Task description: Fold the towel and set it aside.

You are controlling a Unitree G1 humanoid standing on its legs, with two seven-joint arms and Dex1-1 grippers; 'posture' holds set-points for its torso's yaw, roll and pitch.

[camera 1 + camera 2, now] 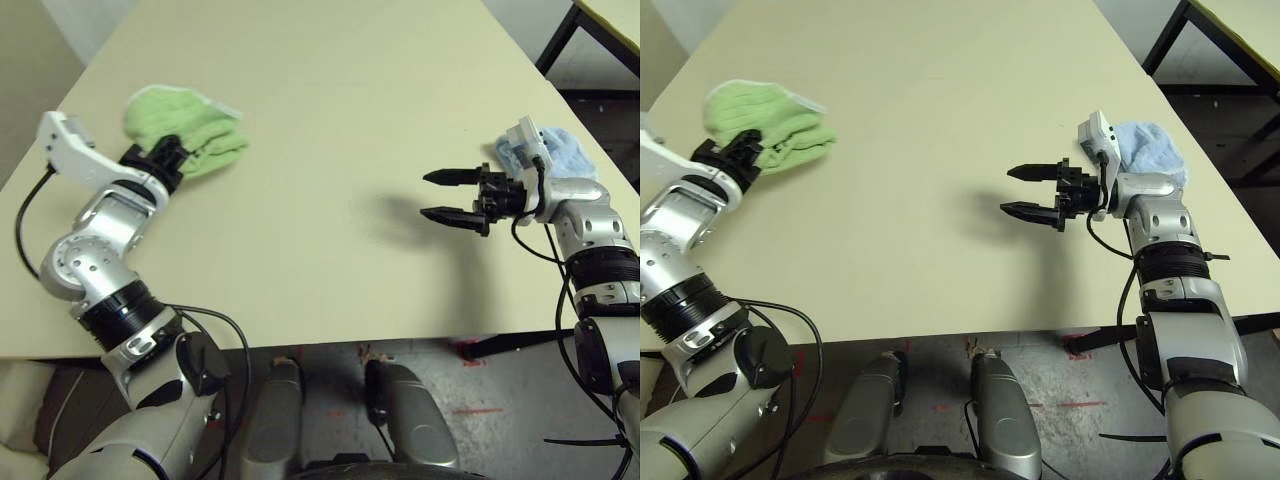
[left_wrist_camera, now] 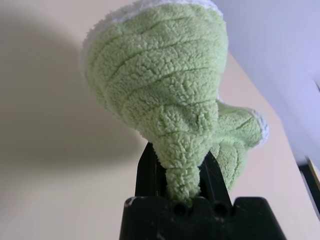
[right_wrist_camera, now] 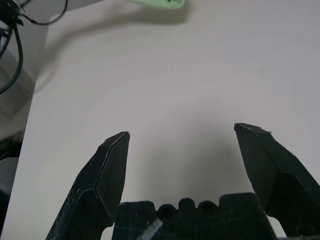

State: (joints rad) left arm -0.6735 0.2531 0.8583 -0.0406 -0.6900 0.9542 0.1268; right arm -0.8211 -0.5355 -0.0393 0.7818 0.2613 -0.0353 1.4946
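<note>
At far left of pale beige surface [image 1: 330, 150]: small light green ribbed towel [image 1: 185, 130] bunched, not flat, clenched in left pincer [image 1: 168, 155]. Right pincer [image 1: 448, 196] released, empty (well apart). Risks judged: fold collapsing on release; narrow pinch slipping; landing near edge.

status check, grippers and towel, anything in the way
Left gripper shut on the towel, bunched at the table's left side. Right gripper open, empty, above bare tabletop. Light blue cloth behind right wrist, not in the way.

Bare lab: plain table [image 1: 330, 120], marked concrete floor [image 1: 480, 400].
</note>
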